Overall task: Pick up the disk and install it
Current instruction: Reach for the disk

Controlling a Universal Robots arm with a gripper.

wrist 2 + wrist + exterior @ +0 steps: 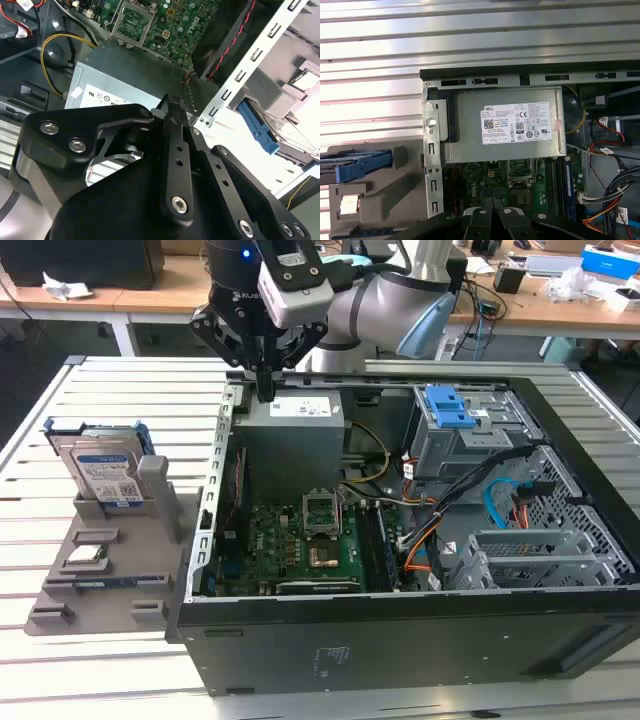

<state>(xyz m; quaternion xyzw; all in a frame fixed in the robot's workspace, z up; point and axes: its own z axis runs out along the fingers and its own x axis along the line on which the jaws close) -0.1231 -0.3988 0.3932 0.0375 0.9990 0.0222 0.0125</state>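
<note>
The disk [106,470] stands upright in a grey holder [140,540] on the slatted table [120,390], outside the open PC case [400,645], at approx. 9 o'clock of it in the exterior view. The gripper [265,390] hangs over the power supply [300,412], approx. 2 o'clock from the disk and well apart. Its pincer looks narrow, tips together, w/ nothing in it.

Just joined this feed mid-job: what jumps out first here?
The open computer case sprawls across the exterior view's middle and right, green motherboard exposed. The black gripper hangs over the silver power supply at its far corner. The disk, blue-framed, stands in a grey holder at the exterior view's left.
</note>
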